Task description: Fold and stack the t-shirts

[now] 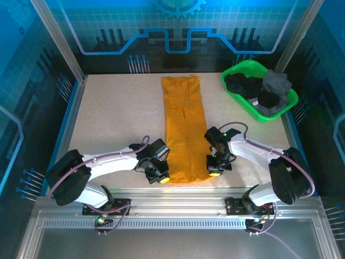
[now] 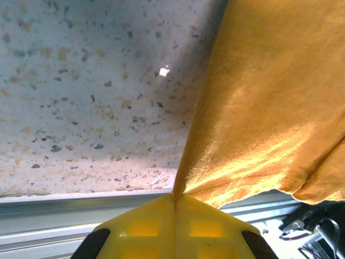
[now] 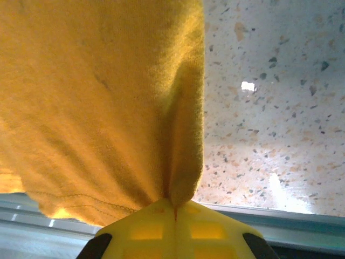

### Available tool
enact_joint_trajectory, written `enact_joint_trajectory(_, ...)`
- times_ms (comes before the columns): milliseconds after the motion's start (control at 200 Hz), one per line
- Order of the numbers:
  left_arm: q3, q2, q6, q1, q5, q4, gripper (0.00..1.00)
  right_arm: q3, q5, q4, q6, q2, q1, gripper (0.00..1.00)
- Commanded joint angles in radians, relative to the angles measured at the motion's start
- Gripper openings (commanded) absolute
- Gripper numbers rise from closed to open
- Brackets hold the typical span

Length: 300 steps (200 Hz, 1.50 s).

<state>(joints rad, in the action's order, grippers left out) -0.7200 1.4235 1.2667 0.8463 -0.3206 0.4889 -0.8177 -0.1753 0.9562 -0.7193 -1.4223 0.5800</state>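
Observation:
An orange-yellow t-shirt lies folded into a long strip down the middle of the table, its near end at the front edge. My left gripper is shut on the strip's near left corner; in the left wrist view the cloth runs up out of the closed gripper. My right gripper is shut on the near right corner, where the cloth pinches into a fold at the closed gripper. Black and dark grey t-shirts are heaped in the basket.
A bright green plastic basket stands at the back right corner. The speckled tabletop is bare on both sides of the strip. A metal rail runs along the front edge just on the near side of both grippers.

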Motion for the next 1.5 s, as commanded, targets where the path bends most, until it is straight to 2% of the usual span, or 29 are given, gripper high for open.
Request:
enact_joint_trajectory(0,0.029,-0.044,0.041,-0.003,-0.049,-0.005,0.00,-0.026,-0.042,0.065,-0.034,0.021,0.011,0.00)
enact_joint_trajectory(180,-0.012,-0.146,0.080,-0.051,0.060,0.030,0.00,-0.130,-0.029,0.110,-0.030,0.023,-0.024,0.00)
enact_joint_trajectory(310,-0.062,-0.152,0.105,-0.127,0.092,-0.058,0.00,-0.209,-0.045,0.110,-0.019,0.002,-0.091,0.00)
enact_joint_trajectory(645,-0.336,0.083,-0.005,-0.349,0.090,-0.151,0.00,-0.601,-0.006,0.089,0.046,-0.255,-0.236,0.00)
enact_joint_trajectory(825,-0.483,0.205,-0.066,-0.425,0.079,-0.169,0.00,-0.794,-0.026,0.064,0.061,-0.416,-0.282,0.00)
enact_joint_trajectory(1125,-0.695,0.418,-0.137,-0.495,0.053,-0.125,0.00,-1.034,-0.028,0.074,0.067,-0.649,-0.318,0.00)
enact_joint_trajectory(1496,-0.809,0.576,-0.159,-0.536,0.029,-0.105,0.00,-1.219,-0.048,0.109,0.067,-0.839,-0.348,0.00)
